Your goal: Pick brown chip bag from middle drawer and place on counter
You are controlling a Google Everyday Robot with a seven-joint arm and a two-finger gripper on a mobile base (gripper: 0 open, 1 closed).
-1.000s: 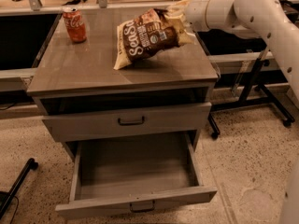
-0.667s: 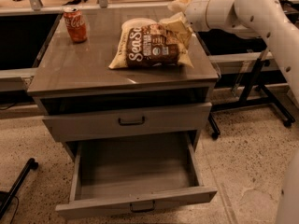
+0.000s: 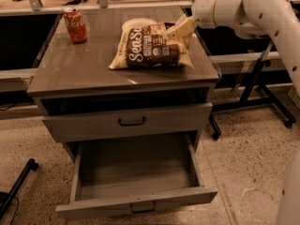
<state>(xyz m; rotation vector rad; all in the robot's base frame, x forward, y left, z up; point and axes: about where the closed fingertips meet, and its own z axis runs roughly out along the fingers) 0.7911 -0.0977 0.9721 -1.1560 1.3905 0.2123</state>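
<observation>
**At the tabletop's (image 3: 75,74) right edge: tool (image 3: 183,29) on brown chip bag (image 3: 150,48)**

Tool touches the bag's right end; gripping or not, cannot tell. Bag lies flat, white "SeaS" lettering legible, small print unreadable. Red soda can (image 3: 75,25) upright beyond the bag, well apart from tool. Middle drawer (image 3: 136,172) below tool, pulled out.

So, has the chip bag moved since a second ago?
Yes. The chip bag dropped flat onto the counter, right of the can; gripper at its right end.

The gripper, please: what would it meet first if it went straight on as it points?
Likely the crinkly brown chip bag on the grey wood-grain counter, right beside the gripper.
</observation>
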